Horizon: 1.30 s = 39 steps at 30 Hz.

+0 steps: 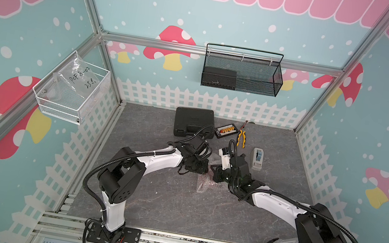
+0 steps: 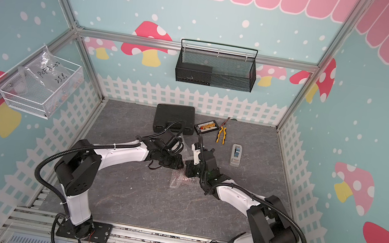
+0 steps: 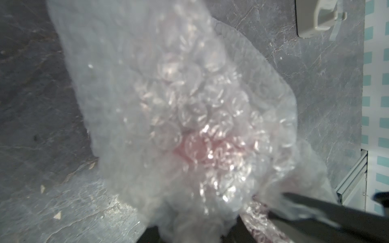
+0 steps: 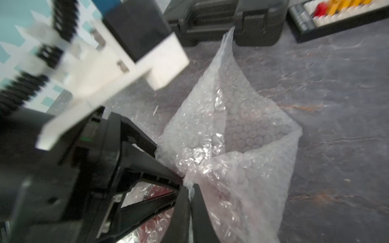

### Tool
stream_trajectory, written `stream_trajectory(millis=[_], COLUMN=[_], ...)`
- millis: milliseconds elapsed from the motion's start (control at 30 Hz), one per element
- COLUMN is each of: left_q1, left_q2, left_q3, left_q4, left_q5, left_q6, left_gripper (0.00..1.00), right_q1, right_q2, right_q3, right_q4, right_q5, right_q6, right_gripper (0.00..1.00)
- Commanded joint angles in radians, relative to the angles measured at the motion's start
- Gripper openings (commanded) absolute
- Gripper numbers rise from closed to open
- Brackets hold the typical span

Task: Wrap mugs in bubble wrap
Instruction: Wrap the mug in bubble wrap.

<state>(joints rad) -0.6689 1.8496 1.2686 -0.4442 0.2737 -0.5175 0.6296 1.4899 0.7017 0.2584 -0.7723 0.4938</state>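
Observation:
The bubble wrap (image 1: 204, 185) lies crumpled at the middle of the table, between the two arms. The red mug (image 4: 152, 229) shows only as a red glow through the bubble wrap (image 4: 242, 134), again as the mug (image 3: 195, 151) in the left wrist view. My left gripper (image 1: 202, 169) comes in from the left, and its jaws are closed on bunched bubble wrap (image 3: 179, 94). Its fingertips are hidden by the plastic. My right gripper (image 4: 190, 186) is shut, pinching a thin fold of the sheet right beside the left gripper's fingers (image 4: 147, 147).
A black case (image 1: 194, 122), a tray of small parts (image 1: 225, 131) and yellow pliers (image 1: 241, 139) lie at the back. The grey-white tape dispenser (image 1: 257, 159) stands right of the grippers. A black mesh basket (image 1: 242, 71) and a white wire basket (image 1: 71, 95) hang on the walls.

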Motion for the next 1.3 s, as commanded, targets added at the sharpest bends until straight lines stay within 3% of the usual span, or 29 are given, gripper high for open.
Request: stream_trajectory(millis=[0, 333, 500, 767, 967, 1167, 1267], left_q1=[-0.013, 0.009, 0.057, 0.065, 0.044, 0.01, 0.012], left_q2=[0.007, -0.039, -0.111, -0.144, -0.102, -0.095, -0.121], left_q3=[0.009, -0.045, -0.119, -0.127, -0.126, -0.132, -0.142], left_q4=[0.03, 0.096, 0.171, 0.166, 0.167, 0.17, 0.173], left_q5=[0.023, 0.047, 0.074, 0.069, 0.071, 0.068, 0.06], left_q6=[-0.027, -0.1, -0.175, -0.184, -0.177, -0.174, -0.185], left_gripper=[0.3, 0.33, 0.35, 0.42, 0.32, 0.28, 0.37], right_q1=[0.021, 0.021, 0.022, 0.021, 0.015, 0.015, 0.017], right_q2=[0.047, 0.075, 0.069, 0.078, 0.048, 0.066, 0.107], right_q3=[-0.007, -0.081, -0.093, -0.09, -0.108, -0.061, -0.026], right_q4=[0.032, -0.03, -0.029, -0.027, -0.031, -0.185, -0.286], right_q5=[-0.052, 0.005, 0.009, 0.0, 0.01, 0.143, 0.194], right_q6=[-0.04, -0.09, -0.1, -0.07, -0.029, -0.099, -0.161], right_gripper=[0.06, 0.16, 0.27, 0.27, 0.33, 0.3, 0.25])
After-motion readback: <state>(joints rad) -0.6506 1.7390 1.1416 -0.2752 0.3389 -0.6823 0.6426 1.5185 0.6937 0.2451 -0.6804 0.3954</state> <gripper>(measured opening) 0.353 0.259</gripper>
